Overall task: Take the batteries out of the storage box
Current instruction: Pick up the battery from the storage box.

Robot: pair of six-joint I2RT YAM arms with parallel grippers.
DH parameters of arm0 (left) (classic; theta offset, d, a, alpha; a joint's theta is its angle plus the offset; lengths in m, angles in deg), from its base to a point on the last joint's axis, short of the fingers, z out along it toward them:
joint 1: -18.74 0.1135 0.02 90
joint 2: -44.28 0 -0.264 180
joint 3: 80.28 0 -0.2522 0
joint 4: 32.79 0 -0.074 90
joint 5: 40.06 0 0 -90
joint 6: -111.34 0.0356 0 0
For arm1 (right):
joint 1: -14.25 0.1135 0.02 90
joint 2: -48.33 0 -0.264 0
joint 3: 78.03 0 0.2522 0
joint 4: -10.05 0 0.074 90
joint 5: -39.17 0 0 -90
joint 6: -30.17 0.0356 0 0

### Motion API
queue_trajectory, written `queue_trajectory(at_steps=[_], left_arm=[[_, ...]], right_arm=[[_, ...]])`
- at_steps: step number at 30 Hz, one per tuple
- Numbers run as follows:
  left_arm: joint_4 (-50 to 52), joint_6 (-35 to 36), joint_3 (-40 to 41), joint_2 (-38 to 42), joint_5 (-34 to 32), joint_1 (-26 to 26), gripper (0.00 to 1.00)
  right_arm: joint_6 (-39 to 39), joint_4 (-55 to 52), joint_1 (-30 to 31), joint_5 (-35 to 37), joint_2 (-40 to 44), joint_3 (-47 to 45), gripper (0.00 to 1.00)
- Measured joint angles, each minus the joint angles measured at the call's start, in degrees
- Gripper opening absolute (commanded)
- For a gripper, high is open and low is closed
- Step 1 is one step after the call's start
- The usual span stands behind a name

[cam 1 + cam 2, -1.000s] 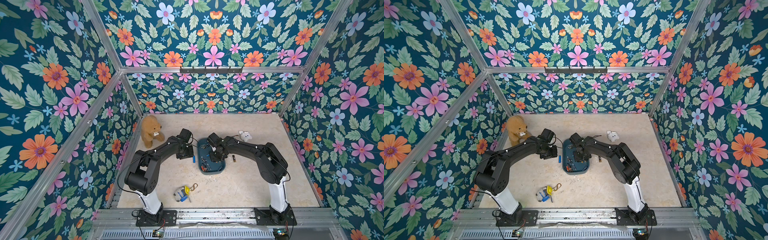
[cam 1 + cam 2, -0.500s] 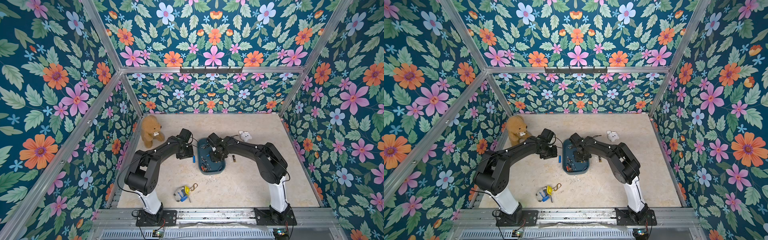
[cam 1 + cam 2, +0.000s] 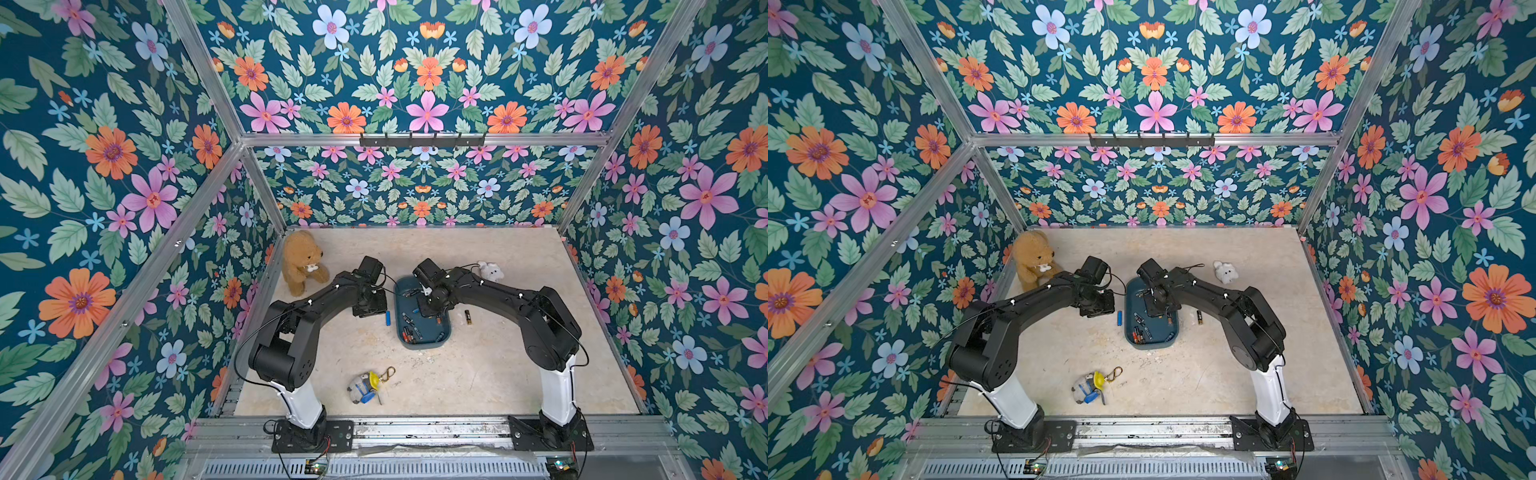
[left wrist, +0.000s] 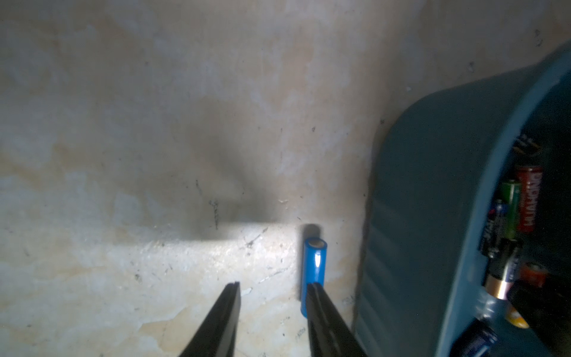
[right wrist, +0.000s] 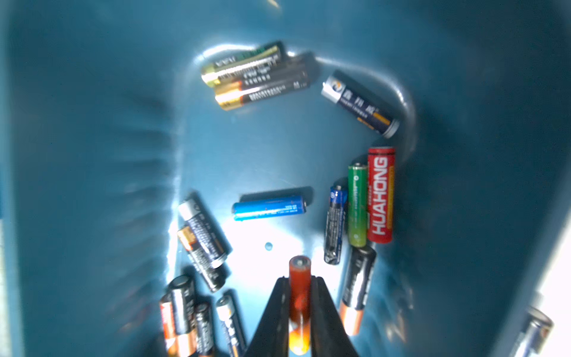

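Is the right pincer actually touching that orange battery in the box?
Touching. The right wrist view shows the right pincer closed on the orange battery, pressed against both its sides.

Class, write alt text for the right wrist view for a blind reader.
The right gripper is shut on an orange battery inside the teal storage box. Other batteries, black, blue, green and red, lie scattered on its floor.

The right gripper (image 5: 300,279) has pinched its jaws in; the orange battery (image 5: 299,309) now sits clamped between them, its tip jutting ahead of the claw.
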Motion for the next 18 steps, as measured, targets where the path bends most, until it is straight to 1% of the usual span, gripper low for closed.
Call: queue_trajectory(at_steps=[8,18], left_arm=[[0.37,0.00,-0.20,0.31,0.00,0.00,0.42],[0.37,0.00,-0.28,0.33,-0.02,0.00,0.42]], right_arm=[[0.17,-0.81,-0.59,0.13,2.60,0.42,0.16],[0.22,-0.83,-4.70,1.20,8.24,-2.08,0.16]])
